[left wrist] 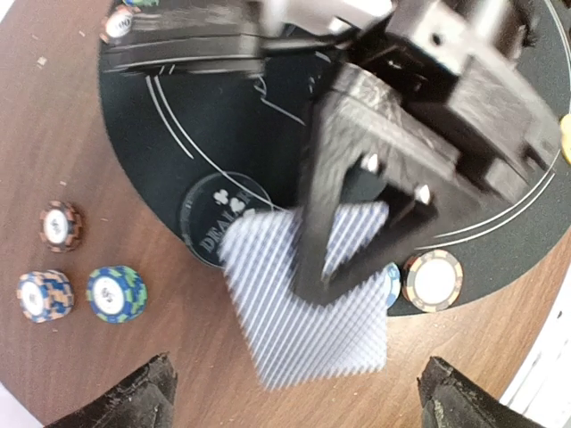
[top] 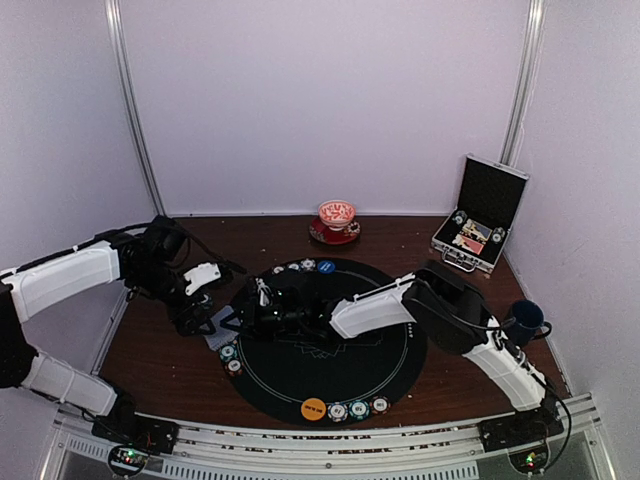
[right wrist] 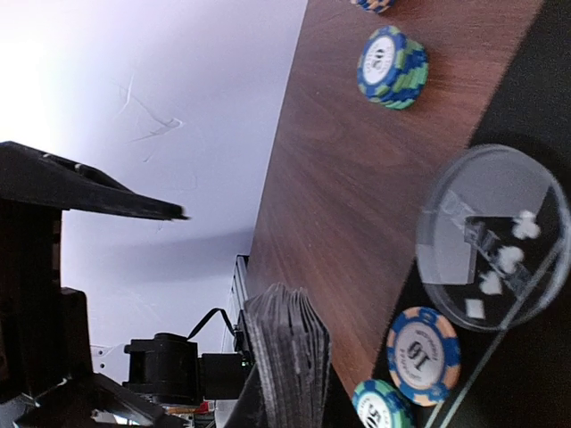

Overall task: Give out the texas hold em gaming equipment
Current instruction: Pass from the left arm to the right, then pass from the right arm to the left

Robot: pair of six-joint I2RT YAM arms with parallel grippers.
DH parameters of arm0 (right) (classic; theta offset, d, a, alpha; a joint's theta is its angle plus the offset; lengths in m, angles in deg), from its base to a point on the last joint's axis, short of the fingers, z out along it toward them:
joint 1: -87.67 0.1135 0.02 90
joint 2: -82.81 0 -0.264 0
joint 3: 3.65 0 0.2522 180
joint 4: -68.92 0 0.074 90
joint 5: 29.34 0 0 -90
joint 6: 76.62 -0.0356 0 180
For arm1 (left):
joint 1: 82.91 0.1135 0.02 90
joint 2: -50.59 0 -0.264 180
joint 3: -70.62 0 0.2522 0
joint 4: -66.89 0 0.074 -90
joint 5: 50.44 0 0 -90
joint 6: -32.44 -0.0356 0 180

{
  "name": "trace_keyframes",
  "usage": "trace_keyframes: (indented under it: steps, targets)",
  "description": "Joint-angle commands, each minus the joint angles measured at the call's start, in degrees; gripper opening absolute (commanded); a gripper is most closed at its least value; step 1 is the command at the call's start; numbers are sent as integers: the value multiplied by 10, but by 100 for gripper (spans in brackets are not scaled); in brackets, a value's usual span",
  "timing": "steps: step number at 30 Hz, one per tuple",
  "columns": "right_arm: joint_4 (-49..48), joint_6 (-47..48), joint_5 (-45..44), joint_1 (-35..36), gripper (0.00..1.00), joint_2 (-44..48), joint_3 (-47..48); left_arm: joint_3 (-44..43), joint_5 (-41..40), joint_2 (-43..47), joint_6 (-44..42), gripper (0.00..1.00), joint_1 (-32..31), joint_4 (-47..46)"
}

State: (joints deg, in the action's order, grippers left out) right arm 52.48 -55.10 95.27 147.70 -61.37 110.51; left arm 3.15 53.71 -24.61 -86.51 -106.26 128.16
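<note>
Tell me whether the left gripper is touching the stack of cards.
Apart. The left wrist view shows the left gripper open, with table showing between each fingertip and the card stack.

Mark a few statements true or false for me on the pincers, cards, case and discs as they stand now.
1. The left pincer is open and empty. True.
2. The right pincer holds a chip. False: it is closed on the deck of cards.
3. The case is shut. False: its lid stands open.
4. The clear dealer disc lies at the edge of the mat. True.
5. The orange disc sits at the mat's far side. False: it lies at the near edge, beside three chips.
</note>
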Motion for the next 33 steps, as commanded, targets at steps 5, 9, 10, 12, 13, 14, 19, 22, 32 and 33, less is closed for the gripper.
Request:
trace_keyframes:
  steps: [5, 9, 10, 12, 13, 14, 19, 22, 32, 33]
  targets:
    - [-99, -20, -71, -22, 0, 146, -144, -18, 18, 48, 3, 98, -3, -89]
    - [-115, -22, -100, -26, 0, 211, -226, -20, 83, 67, -8, 98, -2, -151]
    - [-128, -22, -111, -27, 0, 228, -248, -20, 98, 71, -3, 98, -3, -171]
    - [-131, -13, -132, -28, 0, 262, -284, -12, 129, 77, 8, 98, -2, -215]
    - [-127, -4, -141, -29, 0, 279, -301, -6, 139, 78, 22, 98, -2, -239]
    - [-120, 7, -151, -30, 0, 296, -313, -1, 151, 78, 34, 98, -2, -262]
    - [-90, 55, -178, -36, 0, 363, -361, -7, 250, 46, 56, 98, -2, -294]
    - [-99, 58, -192, -40, 0, 389, -394, -17, 291, 24, 46, 98, -2, -296]
    - [-190, 15, -206, -46, 0, 392, -456, 85, 408, 16, 12, 98, -3, -519]
    - [-196, 9, -206, -47, 0, 386, -454, 97, 402, 17, 19, 98, -4, -546]
